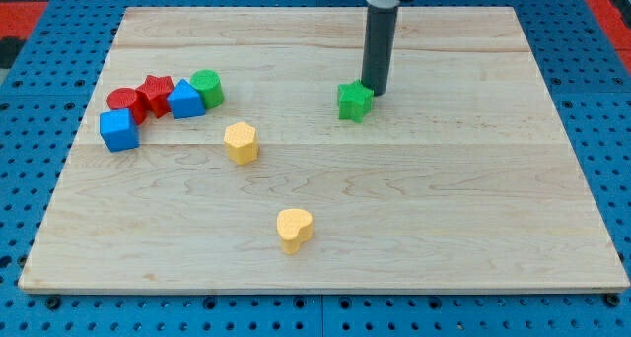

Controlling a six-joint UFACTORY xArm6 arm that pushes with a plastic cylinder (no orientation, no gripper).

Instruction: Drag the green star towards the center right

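The green star (354, 101) lies on the wooden board (444, 199), a little above the middle and right of centre. My tip (375, 91) is the lower end of the dark rod that comes down from the view's top. It stands right against the star's upper right side, touching it or nearly so.
At the view's left is a cluster: a red cylinder (123, 101), a red star (155, 93), a blue block (184, 99), a green cylinder (207, 87) and a blue cube (117, 130). A yellow hexagon block (240, 142) and a yellow heart (294, 229) lie lower, left of centre.
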